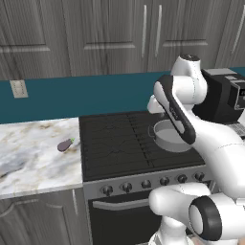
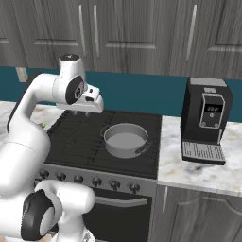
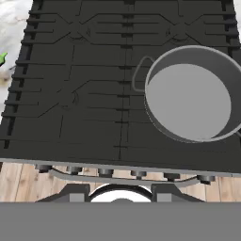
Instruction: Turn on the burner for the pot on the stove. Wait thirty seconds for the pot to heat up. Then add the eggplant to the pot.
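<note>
The hand (image 2: 88,111) hangs above the back left part of the stove (image 1: 119,143), its fingers pointing down at the black grates with nothing between them; they are spread wide apart, though in the right base view they are small and dark against the cooktop, so the gap is hard to judge. The pot (image 2: 125,140) sits on the right-hand burner (image 2: 142,158), empty and lidless, at about four o'clock from the hand and well apart from it. In the hand view the pot (image 3: 193,99) lies at about two o'clock, one loop handle pointing toward the middle of the cooktop. The eggplant (image 1: 65,145) lies on the marble bench (image 1: 33,158) at nine o'clock of the stove, near its edge but not touching it. A row of dark knobs (image 1: 146,183) runs along the steel front. A black coffee machine (image 2: 206,120) stands on the bench at three o'clock of the stove.
</note>
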